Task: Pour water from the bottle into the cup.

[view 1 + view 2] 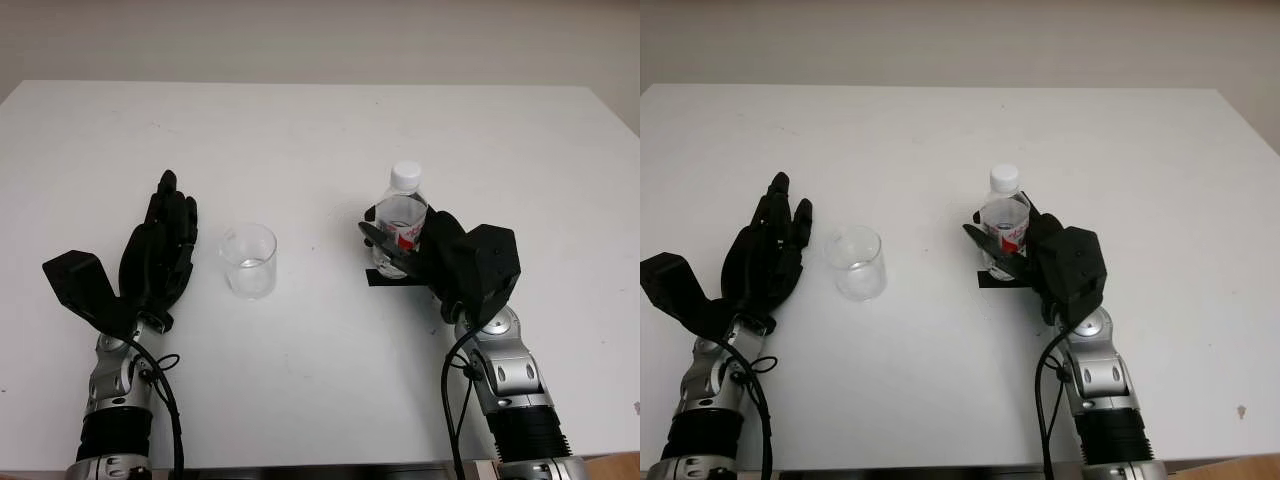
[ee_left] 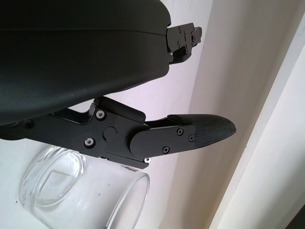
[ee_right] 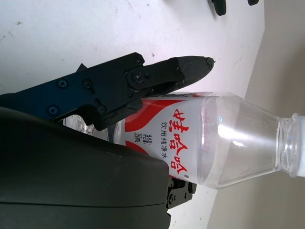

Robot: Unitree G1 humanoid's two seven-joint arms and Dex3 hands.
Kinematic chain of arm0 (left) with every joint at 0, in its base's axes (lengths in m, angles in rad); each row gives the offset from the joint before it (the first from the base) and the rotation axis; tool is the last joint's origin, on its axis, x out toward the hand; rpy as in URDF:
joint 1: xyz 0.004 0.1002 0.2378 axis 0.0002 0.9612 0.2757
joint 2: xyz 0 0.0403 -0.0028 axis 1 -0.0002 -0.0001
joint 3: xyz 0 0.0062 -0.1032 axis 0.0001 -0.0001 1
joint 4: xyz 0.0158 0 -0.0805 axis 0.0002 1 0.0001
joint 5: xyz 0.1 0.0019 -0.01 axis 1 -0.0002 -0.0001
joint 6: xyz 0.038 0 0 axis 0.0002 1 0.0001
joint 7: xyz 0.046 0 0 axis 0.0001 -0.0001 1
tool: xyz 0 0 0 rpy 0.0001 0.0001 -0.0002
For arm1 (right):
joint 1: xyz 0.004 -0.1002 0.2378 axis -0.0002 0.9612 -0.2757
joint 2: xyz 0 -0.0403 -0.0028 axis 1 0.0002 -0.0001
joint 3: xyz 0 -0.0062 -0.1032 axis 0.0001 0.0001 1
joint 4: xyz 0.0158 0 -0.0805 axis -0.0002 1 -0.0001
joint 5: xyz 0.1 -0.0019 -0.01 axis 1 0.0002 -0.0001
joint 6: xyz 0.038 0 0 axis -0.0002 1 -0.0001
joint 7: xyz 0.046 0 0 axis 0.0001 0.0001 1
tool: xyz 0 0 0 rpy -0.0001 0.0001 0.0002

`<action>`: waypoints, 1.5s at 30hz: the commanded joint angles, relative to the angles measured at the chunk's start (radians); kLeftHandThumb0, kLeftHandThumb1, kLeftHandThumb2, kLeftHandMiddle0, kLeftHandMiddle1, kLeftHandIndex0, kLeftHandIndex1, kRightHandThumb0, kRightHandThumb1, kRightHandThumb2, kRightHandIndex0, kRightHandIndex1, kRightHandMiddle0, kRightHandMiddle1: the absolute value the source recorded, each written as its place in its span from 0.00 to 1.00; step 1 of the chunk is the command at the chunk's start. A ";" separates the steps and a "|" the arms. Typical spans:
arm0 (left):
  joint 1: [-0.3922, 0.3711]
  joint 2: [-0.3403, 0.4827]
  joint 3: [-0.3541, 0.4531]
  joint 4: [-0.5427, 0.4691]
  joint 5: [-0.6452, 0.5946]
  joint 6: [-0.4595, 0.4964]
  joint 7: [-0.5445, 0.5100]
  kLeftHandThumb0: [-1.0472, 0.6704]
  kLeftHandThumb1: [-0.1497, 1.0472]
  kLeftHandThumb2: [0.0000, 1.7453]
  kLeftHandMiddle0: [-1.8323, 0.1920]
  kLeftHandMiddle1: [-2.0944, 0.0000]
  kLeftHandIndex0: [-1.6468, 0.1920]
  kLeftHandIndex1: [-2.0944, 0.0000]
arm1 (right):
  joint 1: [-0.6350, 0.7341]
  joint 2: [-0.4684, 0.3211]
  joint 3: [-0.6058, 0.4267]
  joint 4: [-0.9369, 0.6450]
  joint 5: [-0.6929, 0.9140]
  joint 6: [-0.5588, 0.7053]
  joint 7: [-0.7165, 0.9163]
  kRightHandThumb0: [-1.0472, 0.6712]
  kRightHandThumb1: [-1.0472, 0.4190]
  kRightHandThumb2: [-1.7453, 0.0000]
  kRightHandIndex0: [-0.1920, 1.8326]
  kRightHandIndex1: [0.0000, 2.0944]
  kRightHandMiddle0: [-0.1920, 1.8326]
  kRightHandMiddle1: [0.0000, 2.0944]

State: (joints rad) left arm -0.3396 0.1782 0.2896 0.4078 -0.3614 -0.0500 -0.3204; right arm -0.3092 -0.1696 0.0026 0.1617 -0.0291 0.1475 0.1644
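Right hand (image 1: 415, 250), seen from the left eye view, has its fingers curled around the lower body of the bottle (image 1: 402, 215), which stands upright on the white table (image 1: 320, 130) with its white cap on. From the hand, the bottle's neck rises toward 12 o'clock. The cup (image 1: 249, 260), clear glass, stands upright at about 9 o'clock from the bottle, well apart from it. The left hand (image 1: 160, 250) is open and holds nothing, just beside the cup at its 9 o'clock, not touching it.

Right eye view: the bottle (image 1: 1005, 220) sits in the right hand (image 1: 1025, 255), and the cup (image 1: 860, 262) stands between the two hands, nearer the left hand (image 1: 765, 255).

Left wrist view: a black finger (image 2: 190, 136) reaches out above the cup (image 2: 81, 195), whose rim lies close under the hand's shell.

Right wrist view: a finger (image 3: 162, 74) presses along the bottle's red-and-white label (image 3: 171, 138); the bottle is clear with water inside.
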 commanded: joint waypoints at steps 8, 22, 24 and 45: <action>0.009 0.012 0.009 -0.012 -0.004 0.015 -0.002 0.19 1.00 0.28 0.98 0.97 0.97 0.97 | 0.038 0.006 -0.030 -0.016 0.035 -0.016 -0.014 0.26 0.00 0.91 0.05 0.86 0.08 0.84; 0.000 0.011 0.012 -0.011 -0.008 0.024 0.007 0.19 1.00 0.27 0.96 0.97 0.95 0.97 | 0.129 -0.073 -0.023 -0.153 0.027 0.020 0.071 0.14 0.09 0.98 0.00 0.00 0.00 0.00; -0.001 0.013 0.009 -0.012 -0.007 0.024 0.005 0.19 1.00 0.28 0.96 0.97 0.95 0.97 | 0.135 -0.077 -0.016 -0.148 0.000 -0.019 0.055 0.10 0.09 0.98 0.00 0.00 0.00 0.00; -0.017 0.013 0.003 0.001 -0.009 0.016 -0.009 0.19 1.00 0.28 0.98 0.98 0.97 0.98 | 0.103 -0.015 0.016 0.066 -0.189 -0.251 -0.233 0.00 0.06 0.97 0.00 0.00 0.00 0.00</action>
State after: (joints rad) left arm -0.3415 0.1858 0.2929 0.4088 -0.3725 -0.0275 -0.3234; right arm -0.1942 -0.1916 0.0176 0.2213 -0.2146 -0.0849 -0.0603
